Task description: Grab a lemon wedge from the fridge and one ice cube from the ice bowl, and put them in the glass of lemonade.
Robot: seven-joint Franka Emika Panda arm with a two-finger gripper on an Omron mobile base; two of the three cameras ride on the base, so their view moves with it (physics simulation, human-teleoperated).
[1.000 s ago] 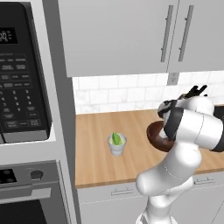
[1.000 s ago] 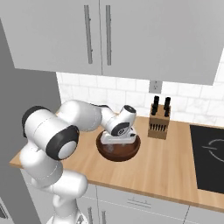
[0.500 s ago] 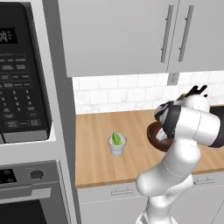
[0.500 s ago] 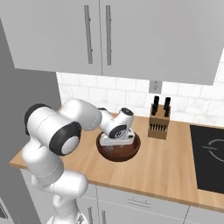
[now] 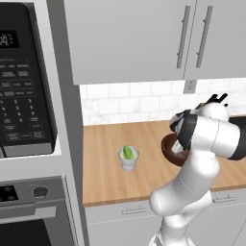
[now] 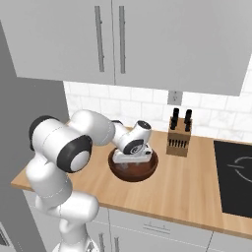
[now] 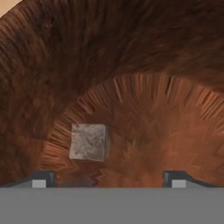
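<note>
Wooden worktop (image 6: 197,182) carries round dark reddish-brown ice bowl (image 6: 147,170); gripper (image 7: 109,178) is down inside it, jaws wide, holding nothing, grey ice cube (image 7: 88,141) at 11 o'clock of the fingertips, probably lining up. Clear tumbler of lemonade (image 5: 128,161) already holds green lemon wedge (image 5: 127,152), well apart.

Two base views flank the counter (image 5: 110,158), sharing the ice bowl (image 6: 147,170); hand view looks closely into it.
</note>
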